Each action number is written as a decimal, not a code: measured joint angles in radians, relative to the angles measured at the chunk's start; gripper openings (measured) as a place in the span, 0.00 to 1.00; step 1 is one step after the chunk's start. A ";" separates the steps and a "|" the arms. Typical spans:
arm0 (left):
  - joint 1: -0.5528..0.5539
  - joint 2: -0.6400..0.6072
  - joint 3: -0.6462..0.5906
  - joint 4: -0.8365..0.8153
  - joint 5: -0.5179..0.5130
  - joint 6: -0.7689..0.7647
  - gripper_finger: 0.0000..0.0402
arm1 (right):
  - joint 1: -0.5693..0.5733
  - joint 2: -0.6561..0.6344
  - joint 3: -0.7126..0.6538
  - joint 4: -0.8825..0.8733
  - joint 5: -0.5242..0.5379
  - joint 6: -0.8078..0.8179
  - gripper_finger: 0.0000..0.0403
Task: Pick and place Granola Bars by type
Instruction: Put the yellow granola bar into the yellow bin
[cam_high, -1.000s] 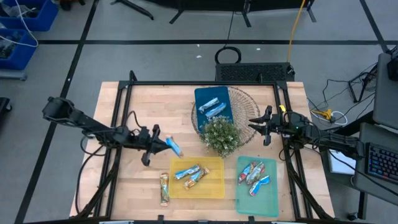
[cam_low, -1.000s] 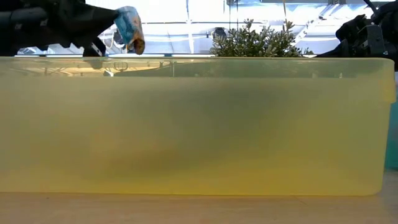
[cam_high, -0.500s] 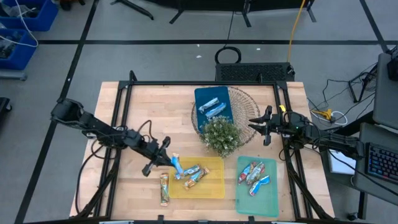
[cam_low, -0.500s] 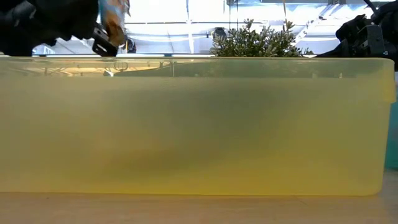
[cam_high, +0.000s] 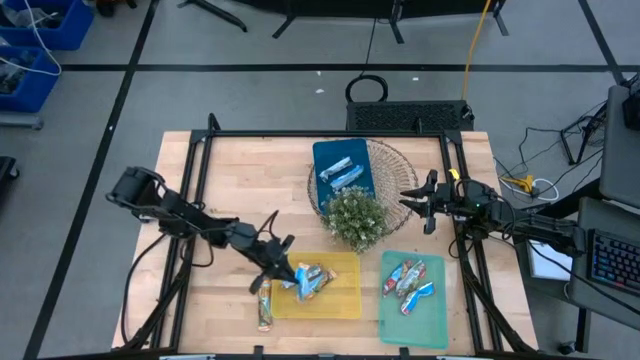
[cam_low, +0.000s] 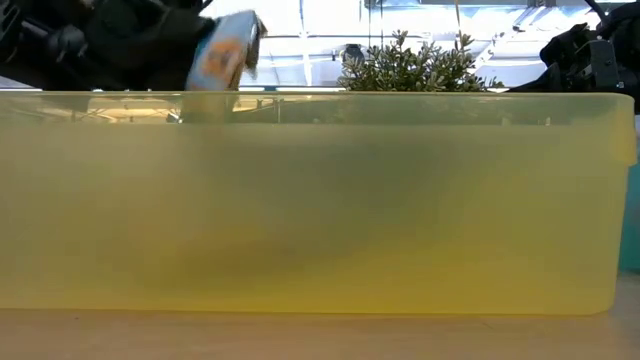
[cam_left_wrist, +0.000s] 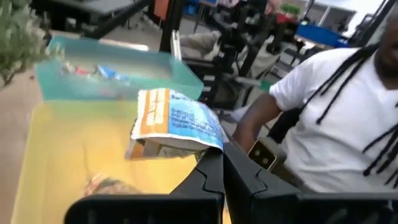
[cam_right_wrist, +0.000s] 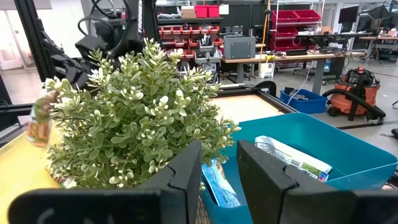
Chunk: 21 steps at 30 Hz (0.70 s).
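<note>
My left gripper is shut on a blue-silver granola bar with an orange end, just above the left part of the yellow tray. Two more bars lie in that tray. Several bars lie in the teal tray and two in the blue tray at the back. One gold-brown bar lies flat on the table left of the yellow tray. My right gripper waits open at the table's right, behind the plant. My left gripper pinches the bar's wrapper at its blue end between its two shut fingers. The fingers lie nearly level and come from the table's left. The bar sticks out past the fingertips, orange end farthest out, lifted clear above the yellow tray's floor.
The blue tray rests on a round wire basket. The bushy plant stands between the basket and the two front trays. A black frame rims the table. A person in a white shirt sits beyond the table's near edge.
My left gripper has carried the bar toward the table's right and near edge and downward, from over bare table to over the yellow tray's left part. Its wrist has swung, and the bar has turned with it. It has stayed shut on the bar.
</note>
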 joint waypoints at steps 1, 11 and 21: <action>0.001 0.005 0.000 -0.005 -0.002 -0.001 0.01 | 0.000 0.000 0.000 0.000 0.000 0.000 0.23; 0.001 0.007 -0.001 -0.003 -0.014 0.000 0.11 | 0.000 0.000 0.000 0.000 0.000 0.000 0.23; 0.001 0.006 -0.001 -0.018 -0.015 -0.041 0.11 | 0.000 0.000 0.000 0.000 0.000 0.000 0.23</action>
